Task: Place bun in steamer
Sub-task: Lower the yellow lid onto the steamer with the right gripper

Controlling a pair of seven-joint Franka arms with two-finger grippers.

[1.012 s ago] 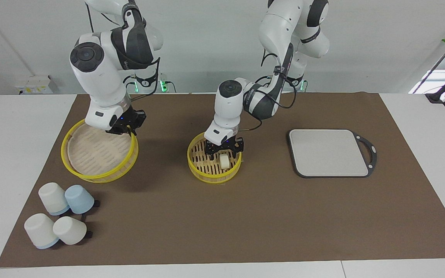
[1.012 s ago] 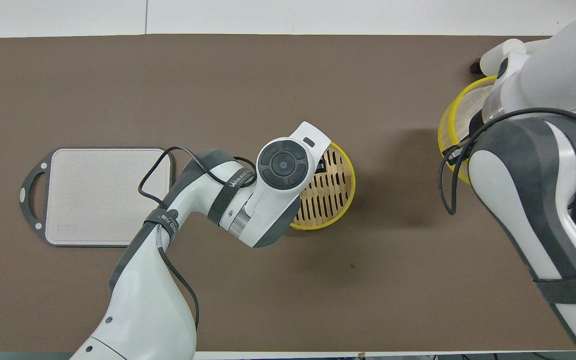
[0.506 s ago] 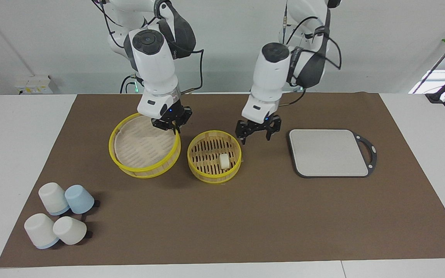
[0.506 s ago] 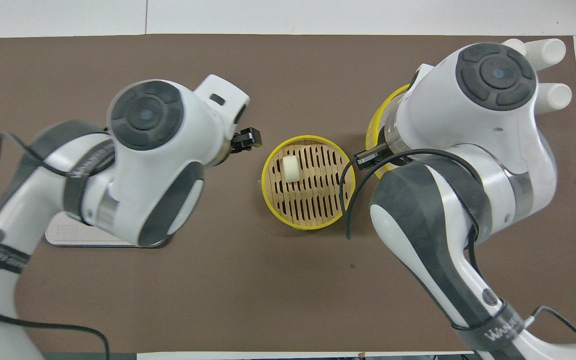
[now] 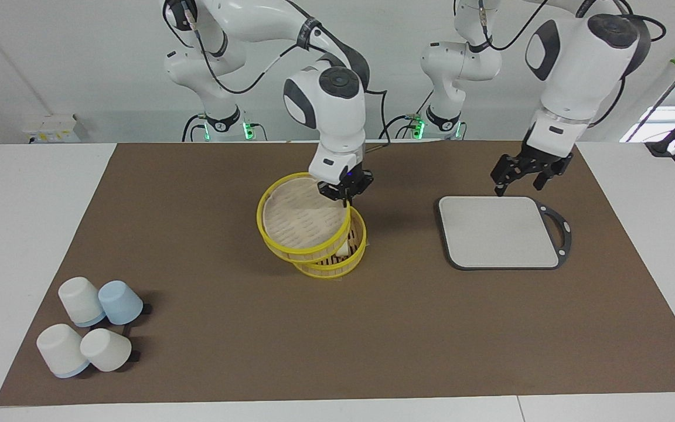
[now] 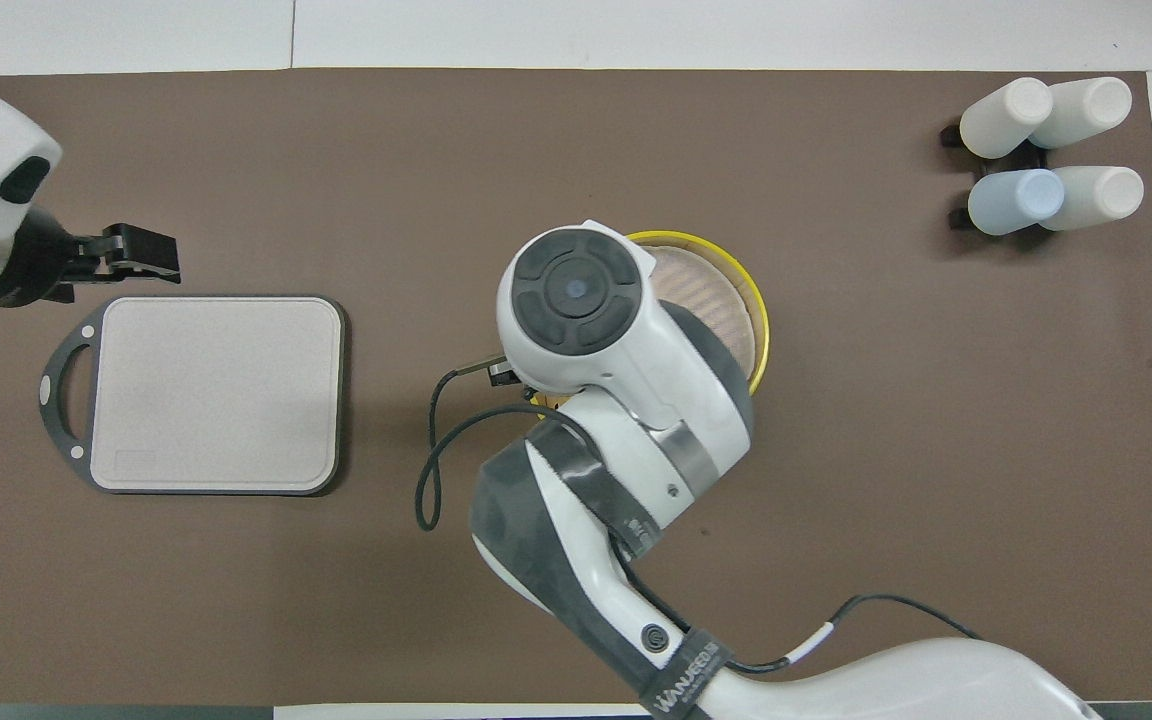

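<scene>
**Lid hovering over the steamer basket**

The right pincer (image 5: 346,196) is clamping the rim of the yellow-rimmed woven lid (image 5: 302,225), holding it tilted over the round yellow bamboo steamer (image 5: 346,261). The small cream-white bun (image 5: 344,250) is sitting inside, barely peeking out. The left pincer (image 5: 524,179) is hanging wide open, holding nothing, over the grey rectangular board's (image 5: 498,231) edge.

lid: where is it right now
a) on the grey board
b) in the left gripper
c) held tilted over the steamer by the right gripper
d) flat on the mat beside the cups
c: the right gripper is shut on the lid's rim, holding it tilted over the steamer.
</scene>
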